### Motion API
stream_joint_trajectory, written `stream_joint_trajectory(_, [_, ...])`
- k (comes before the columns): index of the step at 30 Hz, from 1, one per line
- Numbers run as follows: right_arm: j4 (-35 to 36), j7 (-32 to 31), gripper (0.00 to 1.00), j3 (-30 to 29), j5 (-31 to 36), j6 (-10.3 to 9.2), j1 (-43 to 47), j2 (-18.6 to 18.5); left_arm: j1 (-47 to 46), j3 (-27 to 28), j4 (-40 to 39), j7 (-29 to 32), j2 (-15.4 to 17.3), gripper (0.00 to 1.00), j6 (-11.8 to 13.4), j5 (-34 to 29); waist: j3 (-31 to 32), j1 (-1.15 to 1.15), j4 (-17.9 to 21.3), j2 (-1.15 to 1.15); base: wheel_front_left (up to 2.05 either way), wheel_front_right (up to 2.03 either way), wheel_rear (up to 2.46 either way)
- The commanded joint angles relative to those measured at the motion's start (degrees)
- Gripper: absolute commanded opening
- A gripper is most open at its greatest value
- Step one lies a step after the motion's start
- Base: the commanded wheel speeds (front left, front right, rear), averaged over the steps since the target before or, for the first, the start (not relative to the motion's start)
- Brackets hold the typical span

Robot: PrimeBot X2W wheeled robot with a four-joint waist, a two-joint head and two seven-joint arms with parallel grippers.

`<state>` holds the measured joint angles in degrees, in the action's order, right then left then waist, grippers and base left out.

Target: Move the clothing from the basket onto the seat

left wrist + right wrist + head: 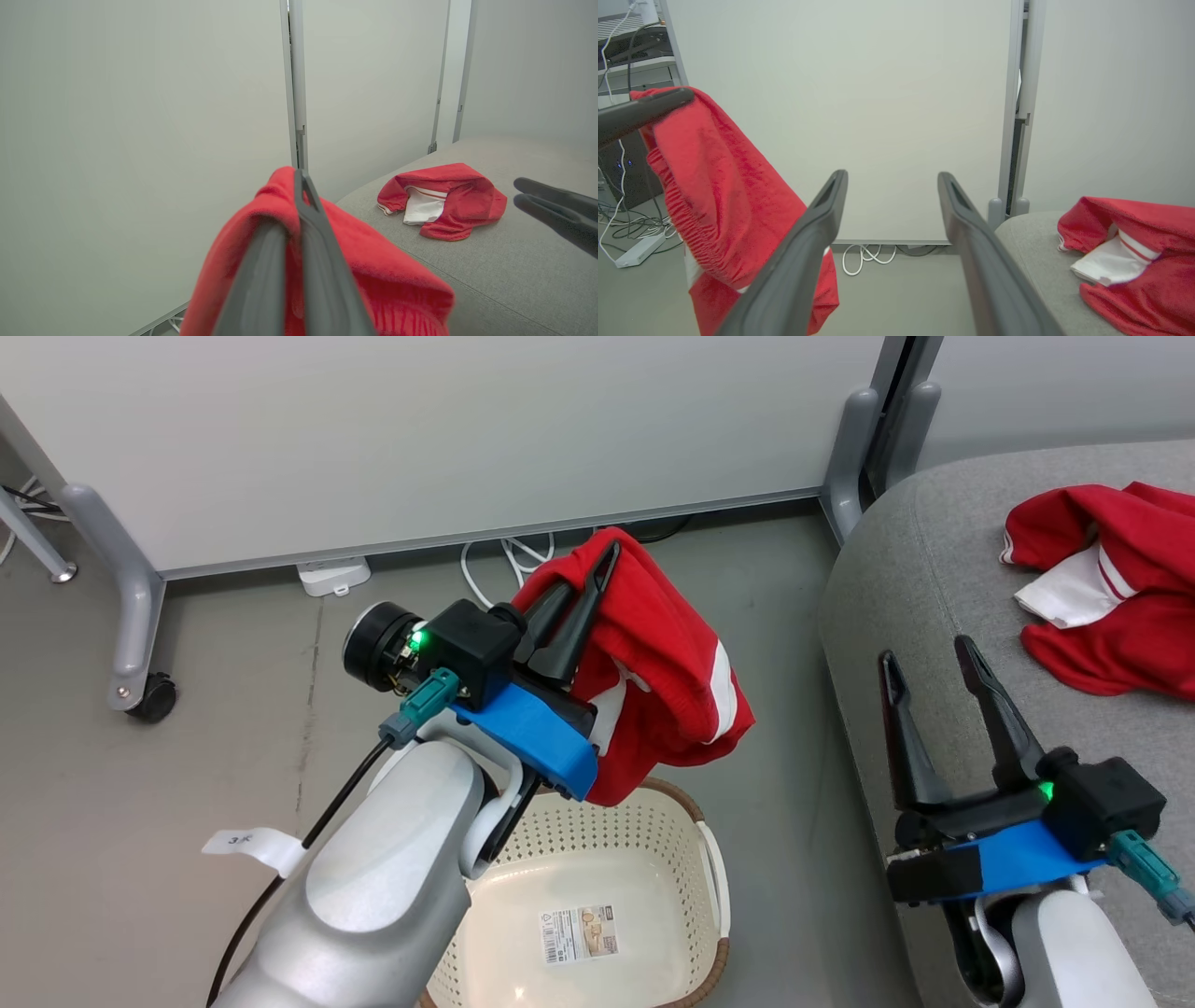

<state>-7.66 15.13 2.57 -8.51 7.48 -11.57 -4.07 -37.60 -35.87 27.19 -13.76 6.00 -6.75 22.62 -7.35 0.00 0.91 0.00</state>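
While the left gripper [590, 567] is hanging above the basket [658, 831], its jaws are pinching one red garment [672, 653] over grey floor [187, 775] before a white partition [467, 429]. The right gripper [926, 651], jaws spread, is hovering over the grey seat [934, 569], where a second garment [1120, 616] is lying.
Left wrist: partition panels are meeting at a metal post [294, 93] behind the seat.
Right wrist: white cables [866, 256] are trailing along the floor.

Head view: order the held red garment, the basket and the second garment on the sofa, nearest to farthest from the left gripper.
1. Held red garment, clamped in the left gripper.
2. Basket, below it on the floor.
3. Second garment, far right, lying on the sofa.
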Motion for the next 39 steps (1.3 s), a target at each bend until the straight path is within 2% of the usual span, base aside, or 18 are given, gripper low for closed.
stream_joint_trajectory(1, [0.6, 0.0, 1.0, 0.9, 0.5, 0.03, -1.3, -0.4, 0.5, 0.0, -0.2, -0.1, 0.3, 0.0, 0.4, 0.0, 0.0, 0.0, 0.0, 0.0, 0.0, 0.0, 0.0])
stream_joint_trajectory(8, [1.9, 0.0, 1.0, 8.3, 0.1, 0.03, -5.4, -1.5, 0.3, -0.6, -0.5, -0.1, 0.2, 0.0, 0.3, 0.3, -0.2, 0.0, -0.4, 0.0, 0.0, 0.0, 0.0])
stream_joint_trajectory(16, [-1.6, 0.0, 1.0, 16.7, -0.6, 0.03, -10.3, -1.6, -0.3, -1.7, -0.3, -0.4, -0.6, 0.0, 0.3, 0.5, -0.4, 0.0, -1.3, 0.0, 0.0, 0.0, 0.0])
stream_joint_trajectory(25, [-12.6, 0.0, 1.0, 22.3, 1.1, 0.03, -17.2, -0.8, -1.5, -2.8, -0.3, -0.9, -1.5, 0.0, 0.5, 0.4, -1.2, 0.0, -2.3, 0.0, 0.0, 0.0, 0.0])
stream_joint_trajectory(30, [-20.4, 0.0, 1.0, 22.7, 2.4, 0.03, -20.7, 0.0, -2.0, -3.7, -0.6, -1.0, -2.0, 0.0, 0.5, 0.3, -2.0, 0.0, -2.9, 0.0, 0.0, 0.0, 0.0])
stream_joint_trajectory(34, [-23.5, 0.0, 1.0, 22.2, 1.8, 0.03, -22.3, 0.7, -2.6, -4.3, -0.7, -1.1, -2.2, 0.0, 0.5, 0.5, -2.5, 0.0, -3.2, 0.0, 0.0, 0.0, 0.0])
stream_joint_trajectory(35, [-24.0, 0.0, 0.43, 22.1, 1.6, 0.03, -22.6, 0.9, -2.7, -4.4, -0.7, -1.2, -2.3, 0.0, 0.5, 0.6, -2.5, 0.0, -3.2, 0.0, 0.0, 0.0, 0.0])
stream_joint_trajectory(36, [-24.3, 0.0, 0.09, 22.2, 1.4, 0.03, -22.9, 1.0, -2.7, -4.5, -0.6, -1.2, -2.3, 0.0, 0.5, 0.6, -2.5, 0.0, -3.2, 0.0, 0.0, 0.0, 0.0])
stream_joint_trajectory(37, [-24.5, 0.0, 0.0, 22.2, 1.2, 0.03, -23.1, 1.1, -2.7, -4.5, -0.6, -1.2, -2.4, 0.0, 0.5, 0.6, -2.6, 0.0, -3.2, 0.0, 0.0, 0.0, 0.0])
stream_joint_trajectory(39, [-24.8, 0.0, 0.0, 22.3, 0.8, 0.03, -23.3, 1.1, -2.6, -4.6, -0.5, -1.2, -2.4, 0.0, 0.6, 0.7, -2.5, 0.0, -3.2, 0.0, 0.0, 0.0, 0.0])
